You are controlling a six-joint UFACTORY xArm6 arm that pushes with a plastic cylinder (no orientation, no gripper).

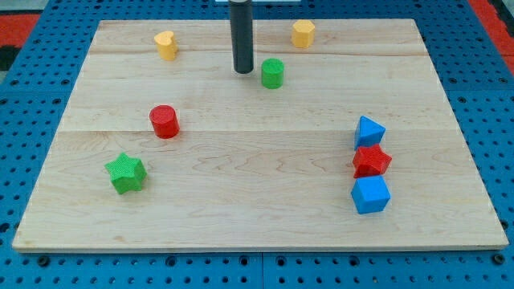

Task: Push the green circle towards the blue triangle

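Green and ribbed like the other printed blocks, the squat green circle (272,73) stands on the pale planked wooden board (241,201), with my tip (243,71), the blunt end of a smooth dark rod that holds nothing, just to its left and not clearly touching it. From that circle, the faceted blue triangle (369,131) lies well apart toward the view's lower right, lined up on the board with a red star (371,160) and blue cube (370,194) below it. Also from the circle, a yellow hexagon (303,34) sits up-right, a yellow heart-like block (165,45) far left, a red cylinder (164,121) down-left and a green star (125,173) farther that way.
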